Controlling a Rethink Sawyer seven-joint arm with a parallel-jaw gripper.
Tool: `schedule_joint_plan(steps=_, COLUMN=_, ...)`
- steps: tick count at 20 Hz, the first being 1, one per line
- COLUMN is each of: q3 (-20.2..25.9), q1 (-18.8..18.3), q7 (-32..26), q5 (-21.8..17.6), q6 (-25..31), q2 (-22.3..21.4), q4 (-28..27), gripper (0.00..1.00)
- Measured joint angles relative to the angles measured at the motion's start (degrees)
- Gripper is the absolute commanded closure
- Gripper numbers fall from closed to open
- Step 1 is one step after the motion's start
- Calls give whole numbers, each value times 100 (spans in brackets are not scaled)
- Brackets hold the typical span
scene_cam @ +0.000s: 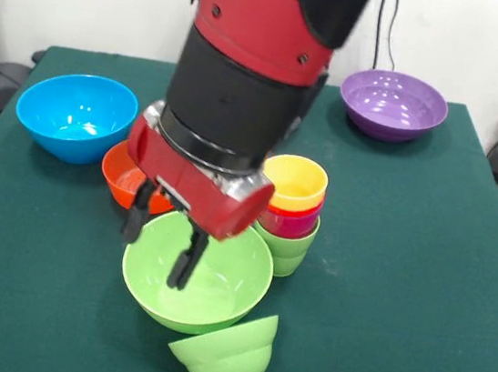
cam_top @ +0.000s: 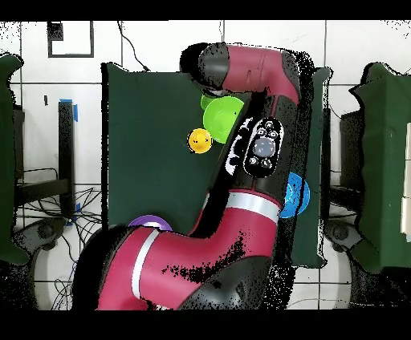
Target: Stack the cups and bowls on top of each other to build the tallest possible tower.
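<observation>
Over the large green bowl [scene_cam: 196, 275], open jaws [scene_cam: 161, 239]; small green bowl [scene_cam: 225, 353] seemingly tipped sideways.

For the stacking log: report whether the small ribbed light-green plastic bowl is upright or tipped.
Tipped. The small ribbed light-green plastic bowl lies on its side, leaning against the large light-green bowl.

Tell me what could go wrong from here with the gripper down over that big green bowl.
The open gripper hangs over the large green bowl; closing on its rim might tip or drag it. The small green bowl lies tilted against that bowl's near side, so any shift could roll it toward the table edge. The wrist sits close beside the stack of cups, yellow on top, and a sideways move may topple it.
</observation>
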Motion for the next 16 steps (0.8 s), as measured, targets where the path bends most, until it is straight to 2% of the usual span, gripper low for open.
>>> schedule_joint_plan(steps=6, q3=-208, q1=58, q7=107, q5=230, q6=369, q2=381, q4=-569, gripper=0)
schedule_joint_plan(steps=16, q3=-592, q1=76, q7=714, q5=656, q6=832, q2=810, q4=-1356, gripper=0)
